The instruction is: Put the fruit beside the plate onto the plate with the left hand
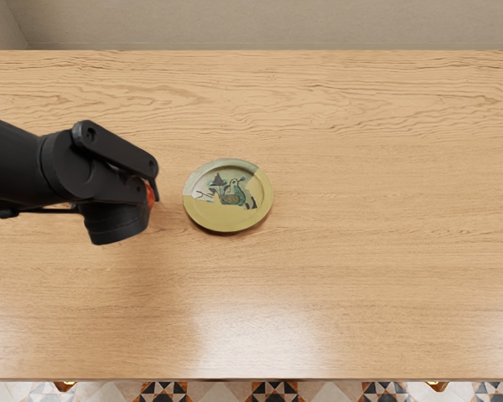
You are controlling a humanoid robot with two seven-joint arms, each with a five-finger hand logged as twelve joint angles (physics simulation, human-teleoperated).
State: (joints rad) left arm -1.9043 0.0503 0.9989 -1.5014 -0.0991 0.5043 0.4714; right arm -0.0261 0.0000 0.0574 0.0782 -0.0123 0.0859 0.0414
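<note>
Left hand (116,199): covers fruit (150,194), orange sliver showing at its right edge; grip cannot be told. Plate (226,224): just right of fruit.

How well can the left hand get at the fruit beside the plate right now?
Probably yes: the left hand is right at the fruit, hiding all but an orange sliver beside the plate. Nothing else stands in the way. Grip cannot be told.

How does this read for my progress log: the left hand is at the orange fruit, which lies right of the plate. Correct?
Not quite: the head view shows the orange fruit lying left of the plate, not right. The left hand is at it, as you said.
</note>
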